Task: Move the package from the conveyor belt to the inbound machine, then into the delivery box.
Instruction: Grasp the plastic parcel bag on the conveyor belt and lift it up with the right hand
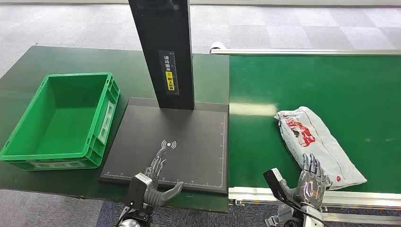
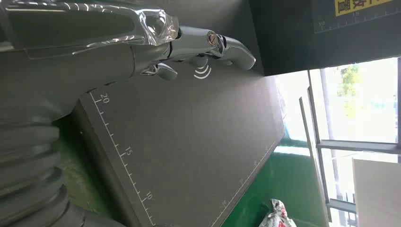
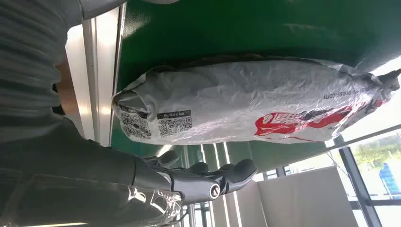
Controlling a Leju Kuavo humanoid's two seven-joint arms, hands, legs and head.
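While our right hand (image 1: 310, 182) hovers open at the near edge of the conveyor belt (image 1: 265, 85), just short of the package (image 1: 317, 142), our left hand (image 1: 153, 182) is spread empty above the inbound machine (image 1: 189, 156). Beyond lies the green delivery box (image 1: 28, 137) on the desk (image 1: 61, 61).

A: Belt status?
B: Crinkled grey plastic package with red print (image 1: 318, 143) lies on the green conveyor belt (image 1: 331, 85), near its front rail. Right hand (image 1: 310, 182) at its near end, fingers apart.
A: Left side?
B: Left hand (image 1: 153, 182) open over the flat black inbound machine plate (image 1: 189, 127). Green plastic delivery box (image 1: 61, 120) sits on the table (image 1: 28, 61).
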